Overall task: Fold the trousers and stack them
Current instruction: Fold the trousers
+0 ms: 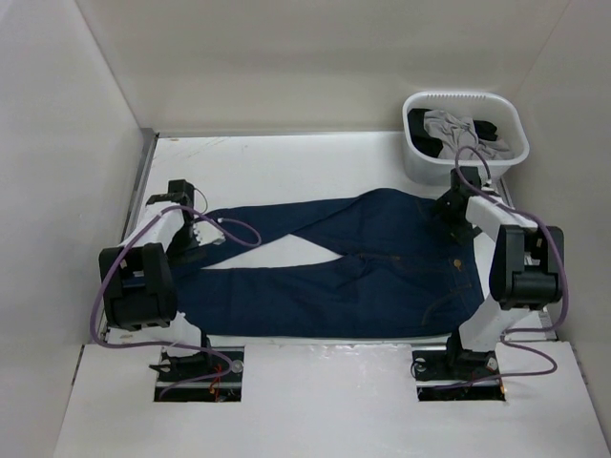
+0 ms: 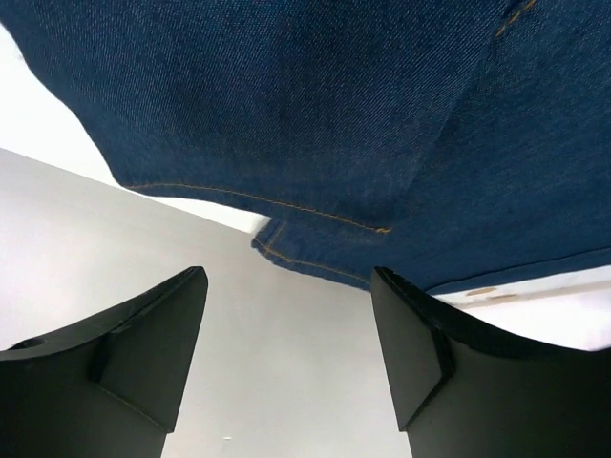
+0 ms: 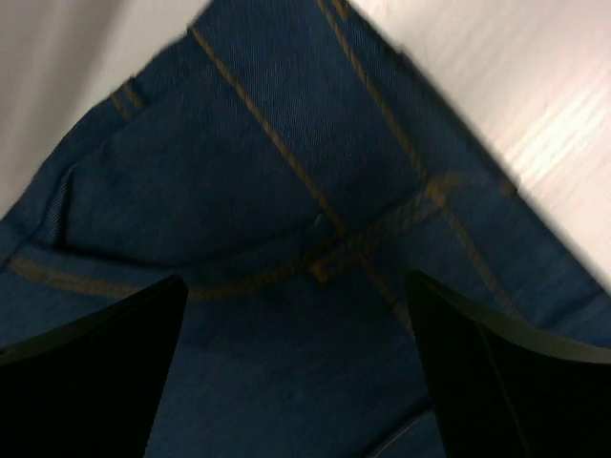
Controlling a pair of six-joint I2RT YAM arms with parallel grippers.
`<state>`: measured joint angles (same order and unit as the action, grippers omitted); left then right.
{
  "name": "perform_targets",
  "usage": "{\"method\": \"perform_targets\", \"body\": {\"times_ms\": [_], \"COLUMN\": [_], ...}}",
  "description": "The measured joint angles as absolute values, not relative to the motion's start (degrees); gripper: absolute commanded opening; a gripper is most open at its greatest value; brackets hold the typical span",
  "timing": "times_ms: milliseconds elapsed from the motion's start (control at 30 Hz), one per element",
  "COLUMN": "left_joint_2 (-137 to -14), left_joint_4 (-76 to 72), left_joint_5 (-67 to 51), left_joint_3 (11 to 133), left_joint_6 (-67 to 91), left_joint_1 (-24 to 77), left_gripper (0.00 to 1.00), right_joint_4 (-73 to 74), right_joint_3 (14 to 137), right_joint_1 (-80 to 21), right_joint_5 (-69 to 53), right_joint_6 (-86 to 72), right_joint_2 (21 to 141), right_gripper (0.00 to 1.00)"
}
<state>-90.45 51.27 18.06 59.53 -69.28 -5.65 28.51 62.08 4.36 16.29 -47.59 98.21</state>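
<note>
The dark navy jeans [image 1: 363,267] lie flat across the table, waist to the right and the two legs spread to the left. A small brass button [image 1: 459,263] shows at the waistband. My left gripper [image 1: 194,232] is open and empty at the far leg's hem. In the left wrist view the hem [image 2: 315,258] lies just ahead of my left gripper [image 2: 286,363], above bare table. My right gripper [image 1: 458,219] is open over the far corner of the waist. In the right wrist view my right gripper [image 3: 296,382] hangs over denim with tan pocket stitching [image 3: 325,248].
A white basket [image 1: 418,164] stands at the back right, holding a light grey garment [image 1: 449,124] and a black one [image 1: 423,143]. White walls close the table in on the left, back and right. A raised white ledge [image 1: 325,401] runs along the near edge.
</note>
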Motion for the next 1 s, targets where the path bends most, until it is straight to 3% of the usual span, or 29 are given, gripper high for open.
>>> {"method": "perform_targets", "body": {"times_ms": [367,700,1000], "left_joint_2": [-92.4,-107.6,-113.6], "left_joint_4": [55.1,46.2,37.9], "left_joint_5": [20.6,16.6,19.5], "left_joint_3": [59.8,76.8,75.5], "left_joint_6": [-77.4,-61.5,-65.5], "left_joint_1": [-7.5,-17.3,-13.7], "left_gripper": [0.71,0.71,0.7], "right_joint_4": [27.0,27.6,27.6], "right_joint_3": [55.8,57.2,55.7], "right_joint_1": [2.6,2.6,2.6], "right_joint_5": [21.1,22.3,22.6], "right_joint_6": [-86.0,-92.4,-93.2], "right_joint_2": [90.5,92.0,91.0], "right_gripper": [1.0,1.0,1.0]}}
